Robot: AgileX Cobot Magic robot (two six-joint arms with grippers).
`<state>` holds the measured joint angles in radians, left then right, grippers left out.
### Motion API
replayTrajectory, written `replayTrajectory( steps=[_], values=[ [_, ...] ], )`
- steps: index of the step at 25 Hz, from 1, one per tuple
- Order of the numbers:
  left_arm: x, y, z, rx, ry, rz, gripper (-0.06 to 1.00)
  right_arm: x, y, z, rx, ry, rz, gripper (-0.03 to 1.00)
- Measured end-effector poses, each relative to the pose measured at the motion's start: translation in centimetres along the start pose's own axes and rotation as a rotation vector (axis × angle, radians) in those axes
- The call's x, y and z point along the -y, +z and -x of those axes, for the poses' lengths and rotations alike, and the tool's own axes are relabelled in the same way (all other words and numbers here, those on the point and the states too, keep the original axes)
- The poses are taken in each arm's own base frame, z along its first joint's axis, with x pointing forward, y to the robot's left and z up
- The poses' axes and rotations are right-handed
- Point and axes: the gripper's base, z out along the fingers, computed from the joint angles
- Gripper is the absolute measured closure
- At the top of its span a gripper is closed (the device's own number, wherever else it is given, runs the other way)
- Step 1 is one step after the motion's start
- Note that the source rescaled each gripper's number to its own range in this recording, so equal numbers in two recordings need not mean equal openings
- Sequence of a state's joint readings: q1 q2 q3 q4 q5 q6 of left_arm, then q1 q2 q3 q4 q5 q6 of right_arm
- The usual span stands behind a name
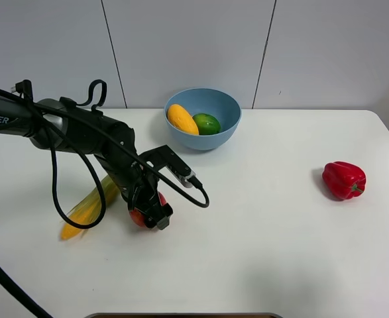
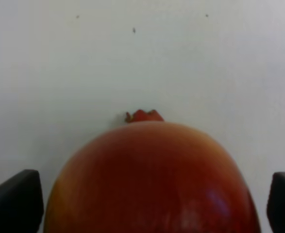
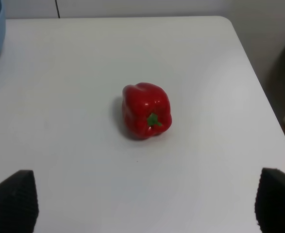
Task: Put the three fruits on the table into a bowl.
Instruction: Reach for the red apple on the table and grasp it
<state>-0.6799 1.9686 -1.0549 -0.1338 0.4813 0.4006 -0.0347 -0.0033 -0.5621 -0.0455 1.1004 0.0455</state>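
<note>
The red pomegranate lies on the white table at the left front. My left gripper is down over it, open, with one finger on each side. In the left wrist view the pomegranate fills the space between the two dark fingertips, with small gaps beside it. The yellow-orange mango and the green lime lie in the light-blue bowl at the back middle. My right gripper is open and empty, and is out of the exterior view.
A corn cob with green husk lies just left of the pomegranate, partly behind the left arm's cable. A red bell pepper lies at the right; it also shows in the right wrist view, near the table's right edge.
</note>
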Motion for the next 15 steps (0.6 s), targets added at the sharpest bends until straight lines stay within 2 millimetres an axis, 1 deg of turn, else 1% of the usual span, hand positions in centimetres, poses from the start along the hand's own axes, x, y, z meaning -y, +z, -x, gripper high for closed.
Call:
replayTrajectory(
  steps=[13,14,15],
  values=[
    [-0.09,0.86,0.02,0.009,-0.003,0.006,0.08,0.00,0.00,0.01,0.001,0.000,0.000,-0.03],
    [-0.09,0.86,0.02,0.009,-0.003,0.006,0.09,0.00,0.00,0.01,0.001,0.000,0.000,-0.03],
    [-0.10,0.86,0.03,0.010,-0.003,0.007,0.15,0.00,0.00,0.01,0.001,0.000,0.000,-0.03]
  ],
)
